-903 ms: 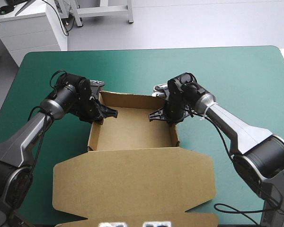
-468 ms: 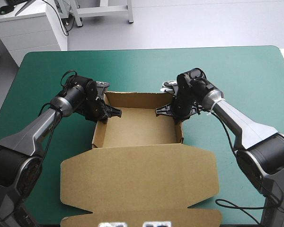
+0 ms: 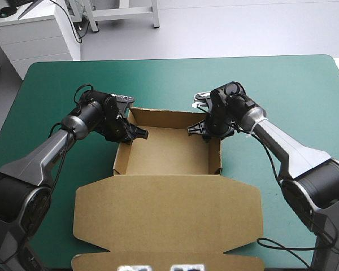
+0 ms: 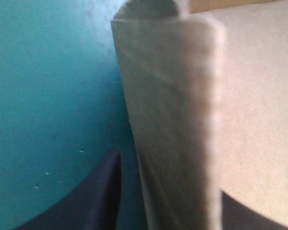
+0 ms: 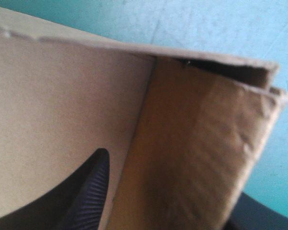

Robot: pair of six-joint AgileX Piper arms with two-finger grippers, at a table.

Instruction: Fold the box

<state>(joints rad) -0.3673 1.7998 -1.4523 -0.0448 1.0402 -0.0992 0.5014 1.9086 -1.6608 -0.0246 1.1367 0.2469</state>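
Brown board makes up the box point(image 3: 168, 186), which lies in the middle of the table on the teal-green cover point(image 3: 282, 84). Nearest the robot its lid point(image 3: 166, 217) lies flat and wide toward the table's near edge, with cut flaps at both ends. Beyond the lid's crease stands the open tray point(image 3: 168, 153), with four low walls raised around a plain floor. At the tray's far left corner the left gripper point(image 3: 134, 132) is clamped on the left wall point(image 4: 173, 124). One black finger is outside over the cover and the other inside the tray, with the board upright between them and folded over at its top. At the far right corner the right gripper point(image 3: 196, 129) is opening to let go of the right wall point(image 5: 192, 158), one finger inside and one outside. That wall's layers part a little at the corner. Past the far wall the cover runs on to the table's far edge.
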